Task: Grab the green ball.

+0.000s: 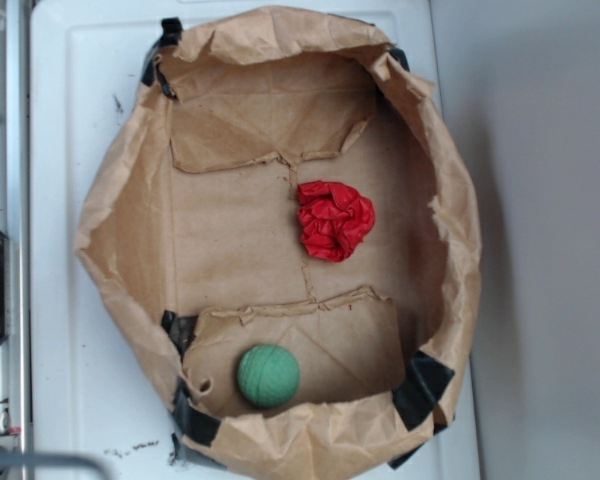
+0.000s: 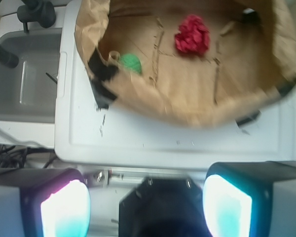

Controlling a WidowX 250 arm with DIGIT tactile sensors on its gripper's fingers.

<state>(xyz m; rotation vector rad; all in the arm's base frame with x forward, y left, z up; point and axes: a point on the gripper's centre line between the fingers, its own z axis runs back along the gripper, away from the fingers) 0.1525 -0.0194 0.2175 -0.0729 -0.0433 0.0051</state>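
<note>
Inside: 1 green ball (image 1: 268, 375), 1 red wad (image 1: 334, 220).

The green ball (image 1: 268, 376) is small, round and matte, with faint ribbed lines across its surface. In the wrist view the green ball (image 2: 130, 63) lies well ahead of the gripper (image 2: 147, 202), left of its midline, untouched.
</note>
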